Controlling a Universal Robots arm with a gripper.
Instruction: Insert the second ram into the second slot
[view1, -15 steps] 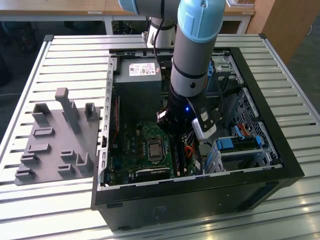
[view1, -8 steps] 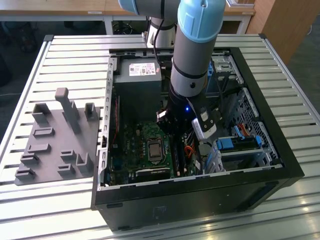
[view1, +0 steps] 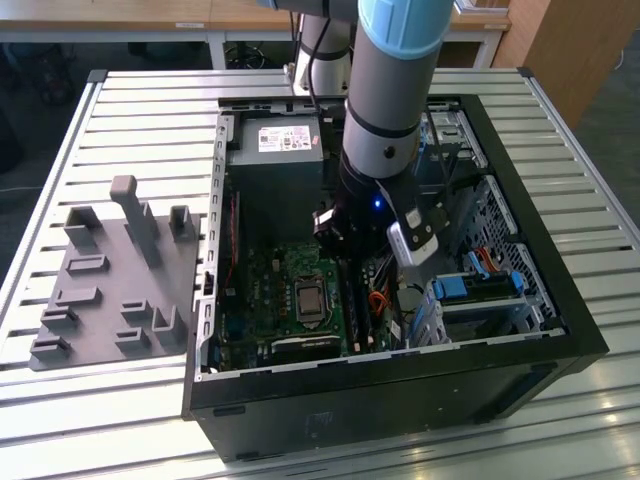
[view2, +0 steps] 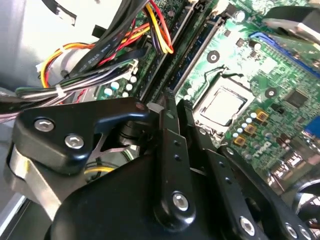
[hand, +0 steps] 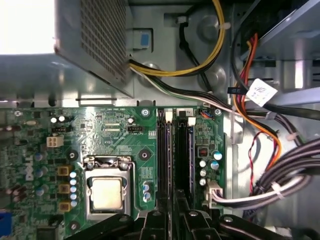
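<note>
Reaching down into an open computer case (view1: 400, 400) laid on a slatted table (view1: 150, 120), the arm's gripper (view1: 357, 272) is seen lowered over the green motherboard (hand: 115, 130), just beside the processor socket (hand: 106, 192). In both wrist views the gripper (hand: 172, 217) is lined up along the memory slots (hand: 184, 150), and the jaws are drawn narrow, closed, as far as can be judged, on the near end of a thin dark stick seen edge-on, taken to be the second ram (hand: 173, 160). The stick is shown standing upright in the line of the slots, running away from the gripper (view2: 169, 102) toward the white latches at the far end. The insertion is judged to be well advanced: the stick has been brought to the board and set into the slot line. Whether it has been pressed fully home, and whether the latches have been locked, cannot be told. Bundled cables (hand: 250, 115) are seen beside the slots but apart from the stick. A grey fixture (view1: 110, 270) lies on the table at the exterior view's left, well apart from the case
</note>
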